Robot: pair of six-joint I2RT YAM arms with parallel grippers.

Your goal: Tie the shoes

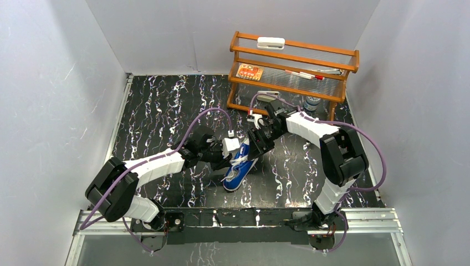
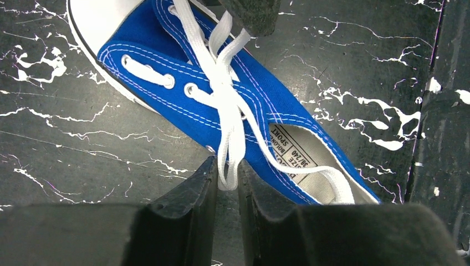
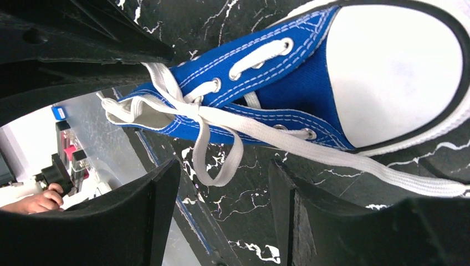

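Observation:
The blue shoe (image 1: 239, 167) with white toe cap (image 3: 388, 72) lies on the black marbled table between both arms. Its white laces (image 2: 221, 94) are crossed over the tongue. My left gripper (image 2: 227, 173) has its jaws closed narrowly on a loop of lace (image 2: 228, 180) beside the shoe's opening. My right gripper (image 3: 224, 176) is open on the shoe's other side, and a second lace loop (image 3: 217, 176) hangs loose between its fingertips, touching neither. A long lace end (image 3: 388, 169) trails past the toe. In the top view, both grippers, left (image 1: 238, 151) and right (image 1: 258, 145), meet over the shoe.
A wooden rack (image 1: 294, 72) stands at the back right, holding a white block, a red card, a marker and a small jar. Grey walls enclose the table on the left, back and right. The metal rail with the arm bases (image 1: 238, 219) runs along the near edge.

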